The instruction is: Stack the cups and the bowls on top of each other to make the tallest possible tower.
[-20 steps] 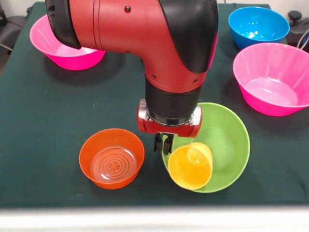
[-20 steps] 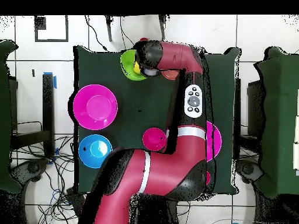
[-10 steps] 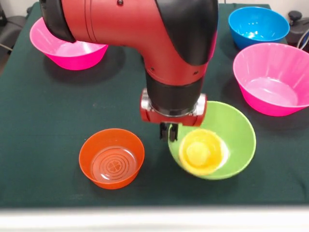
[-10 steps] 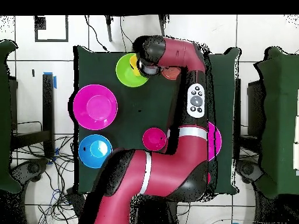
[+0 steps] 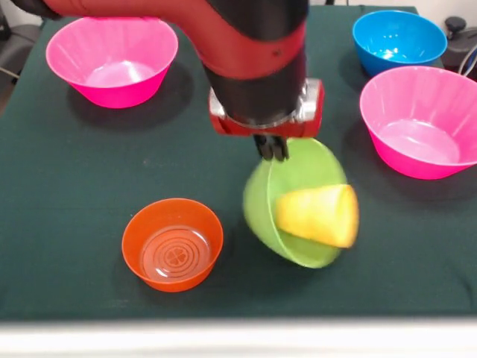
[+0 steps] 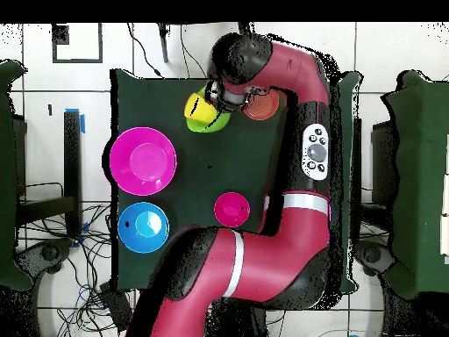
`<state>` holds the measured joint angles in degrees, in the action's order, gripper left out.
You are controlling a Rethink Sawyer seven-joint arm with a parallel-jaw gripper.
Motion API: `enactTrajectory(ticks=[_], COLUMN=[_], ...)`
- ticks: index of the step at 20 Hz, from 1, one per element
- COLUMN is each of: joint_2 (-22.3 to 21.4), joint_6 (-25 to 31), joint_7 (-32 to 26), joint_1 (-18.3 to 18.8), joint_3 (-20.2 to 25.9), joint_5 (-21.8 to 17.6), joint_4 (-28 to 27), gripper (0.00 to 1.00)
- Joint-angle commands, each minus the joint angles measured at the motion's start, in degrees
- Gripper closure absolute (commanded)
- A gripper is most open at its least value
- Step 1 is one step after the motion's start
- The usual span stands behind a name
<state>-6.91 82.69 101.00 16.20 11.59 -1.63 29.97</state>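
My gripper (image 5: 272, 147) is shut on the far rim of the lime-green bowl (image 5: 262, 200), which hangs tipped on edge above the cloth. A yellow cup (image 5: 319, 215) lies on its side in the tilted bowl, its mouth toward the bowl's low rim. The small orange bowl (image 5: 172, 243) with the ringed bottom stands upright on the cloth to the left, apart from both. From overhead, the gripper (image 6: 217, 95) meets the green bowl (image 6: 210, 120) with the yellow cup (image 6: 195, 110) in it, and the orange bowl (image 6: 260, 108) sits beside them.
Two large hot-pink bowls (image 5: 112, 51) (image 5: 425, 119) and a blue bowl (image 5: 399, 39) stand toward the far side of the dark green cloth. Overhead, a small crimson bowl (image 6: 232, 209) sits mid-table. The table's front edge (image 5: 238, 328) runs close to the orange bowl.
The gripper has risen with the green bowl's rim in it. The bowl went from flat on the cloth to steeply tipped, and the yellow cup tipped onto its side toward the low rim.
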Motion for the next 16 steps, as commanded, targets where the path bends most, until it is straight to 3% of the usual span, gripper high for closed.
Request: enactTrajectory(ticks=[1,4,8,16], joint_2=[-2.86,-3.1,-4.35,-6.46], joint_6=[11.7,14.58,19.09,24.4], joint_7=[-10.12,-11.31,-10.32,-14.25], joint_1=[2.7,3.65,6.02,9.04], joint_3=[7.7,8.26,10.96,14.24], joint_5=[1.78,1.61,5.16,8.19], joint_4=[-4.05,-5.17,-3.84,-1.7], gripper=[1.0,1.0,1.0,1.0])
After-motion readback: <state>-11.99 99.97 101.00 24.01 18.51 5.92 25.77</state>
